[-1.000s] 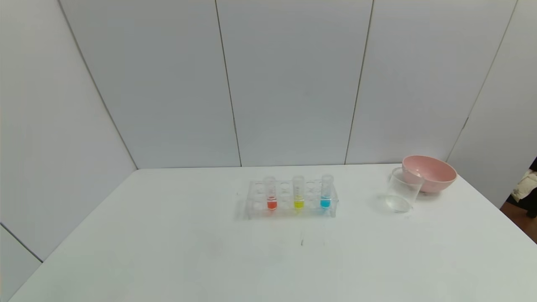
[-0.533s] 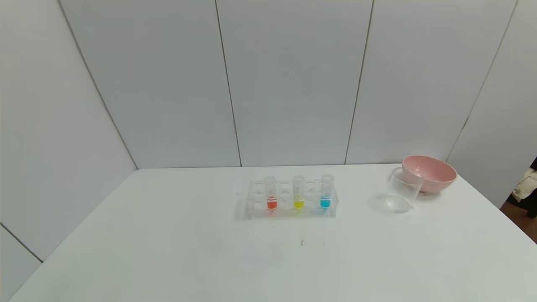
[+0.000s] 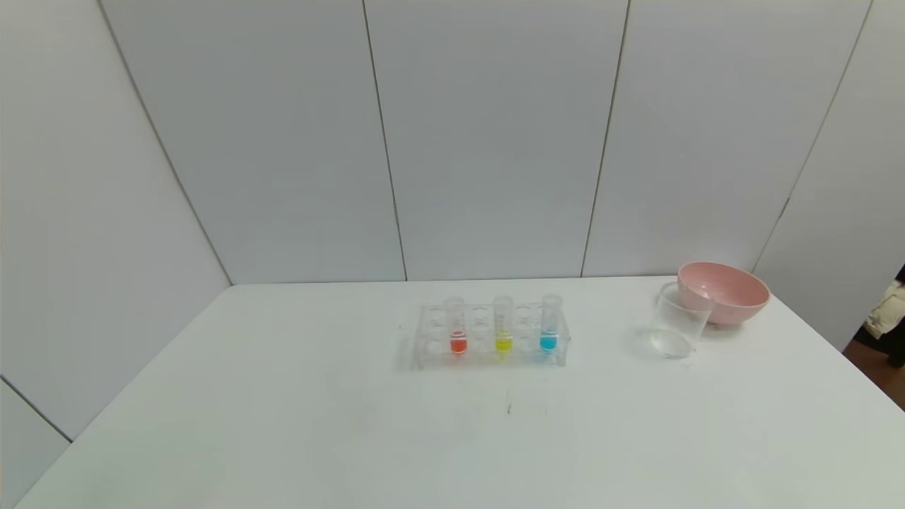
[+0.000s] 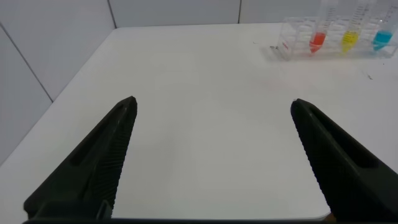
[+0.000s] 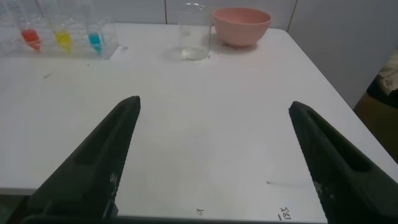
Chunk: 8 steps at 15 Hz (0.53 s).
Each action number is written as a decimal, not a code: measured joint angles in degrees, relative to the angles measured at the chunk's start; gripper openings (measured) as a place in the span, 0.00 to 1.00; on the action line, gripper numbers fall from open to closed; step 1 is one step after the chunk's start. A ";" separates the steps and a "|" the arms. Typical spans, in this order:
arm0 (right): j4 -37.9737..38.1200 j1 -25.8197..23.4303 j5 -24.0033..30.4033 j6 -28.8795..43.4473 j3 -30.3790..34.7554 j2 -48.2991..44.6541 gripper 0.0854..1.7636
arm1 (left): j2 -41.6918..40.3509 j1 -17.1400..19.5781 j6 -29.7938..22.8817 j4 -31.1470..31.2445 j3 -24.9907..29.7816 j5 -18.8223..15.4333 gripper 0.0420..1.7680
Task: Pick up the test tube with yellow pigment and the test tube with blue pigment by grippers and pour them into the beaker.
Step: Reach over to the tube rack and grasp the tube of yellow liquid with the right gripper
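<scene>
Nothing is done yet: the test tube with yellow pigment (image 3: 503, 326) and the test tube with blue pigment (image 3: 549, 325) stand in the rack (image 3: 491, 335) mid-counter, the beaker (image 3: 679, 321) at far right holds no colour, and the left gripper (image 4: 211, 158) and right gripper (image 5: 214, 158) hang spread near the counter's (image 3: 318, 424) near edge.

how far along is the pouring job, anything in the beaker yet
Nothing is done yet. The yellow tube and blue tube stand upright in the clear rack, each with its liquid, and the beaker beside the pink bowl holds no colour. Nothing is in hand: the left gripper and right gripper are open over the near table. Both pickups and pours remain.
</scene>
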 joint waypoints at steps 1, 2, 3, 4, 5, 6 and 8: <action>0.09 0.00 0.00 0.00 -0.10 -0.02 0.97 | 0.00 0.02 0.02 0.00 0.00 0.00 1.00; 0.09 0.02 0.02 0.02 -0.23 0.00 0.97 | 0.00 0.02 0.00 0.00 0.00 0.00 1.00; 0.21 0.02 0.11 0.04 -0.28 0.00 0.97 | 0.00 0.05 0.00 0.00 0.00 0.00 1.00; 0.27 0.02 0.17 0.09 -0.37 0.00 0.97 | 0.00 0.02 0.00 0.00 0.00 0.00 1.00; 0.38 0.02 0.39 0.09 -0.48 -0.02 0.97 | 0.00 0.02 0.00 0.00 0.00 0.00 1.00; 0.49 0.02 0.71 0.11 -0.98 0.00 0.97 | 0.00 0.02 0.00 0.00 0.00 0.00 1.00; 0.32 0.02 1.62 0.22 -2.32 0.82 0.97 | 0.00 0.02 0.00 0.00 0.00 0.00 1.00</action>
